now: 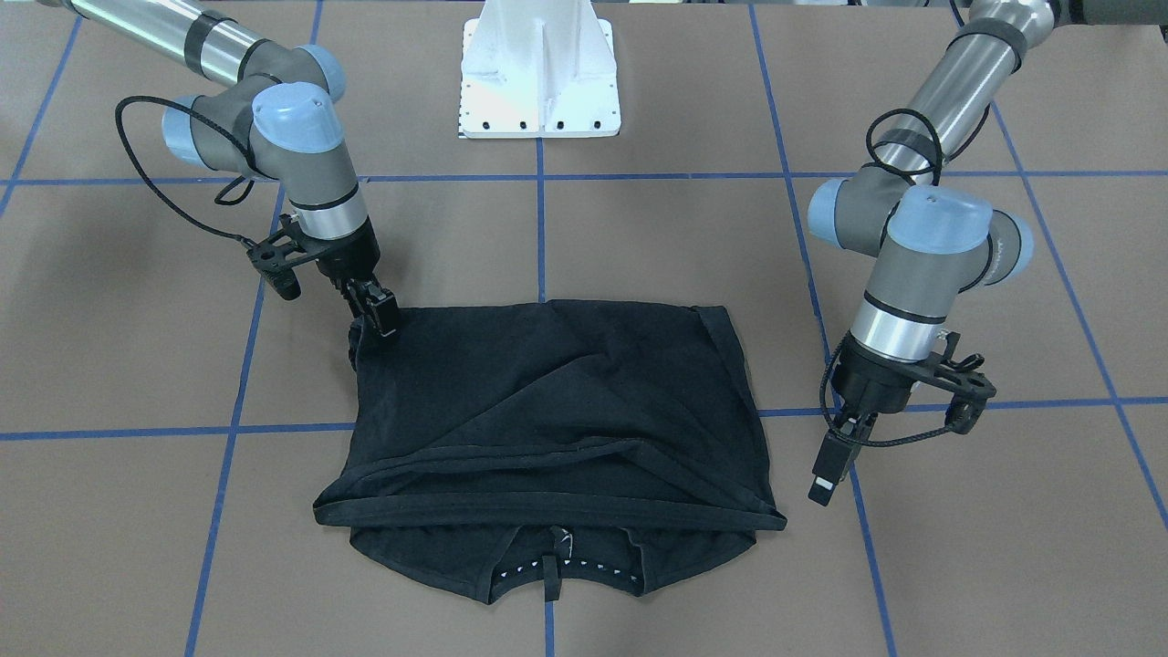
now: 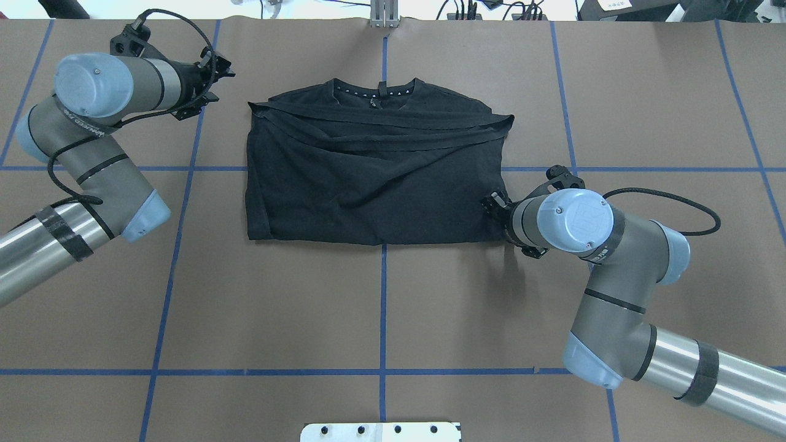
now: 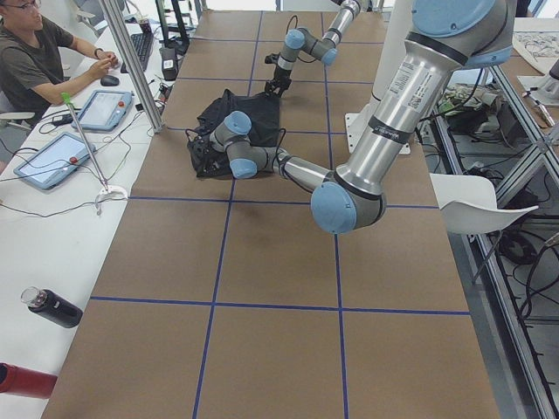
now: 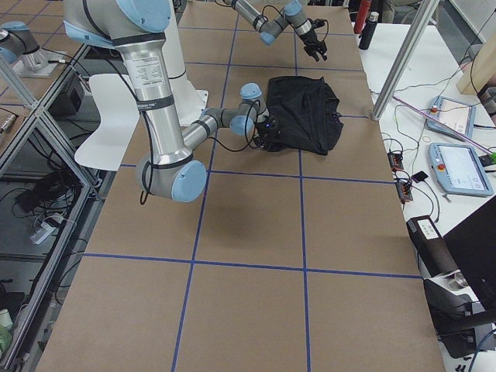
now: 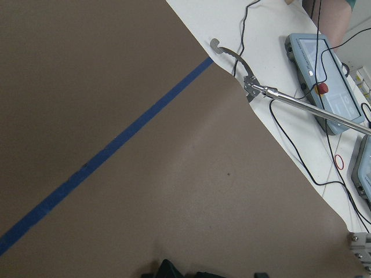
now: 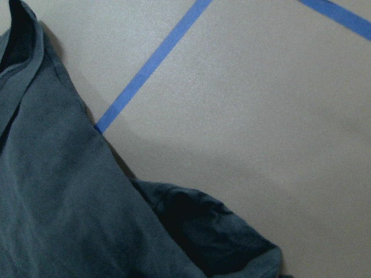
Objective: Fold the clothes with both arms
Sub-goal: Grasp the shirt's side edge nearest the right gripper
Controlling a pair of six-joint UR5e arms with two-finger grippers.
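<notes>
A folded black T-shirt [image 2: 368,178] is lying on the brown table [image 2: 491,307]. Blue tape lines [image 2: 383,294] are crossing its surface.

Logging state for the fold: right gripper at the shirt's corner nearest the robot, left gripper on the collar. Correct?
Not quite. The left gripper is not on the collar: the front-facing view shows it over bare table beside the shirt, apart from it. The right gripper is at the shirt's corner nearest the robot.

Even bright light — soft shadows
</notes>
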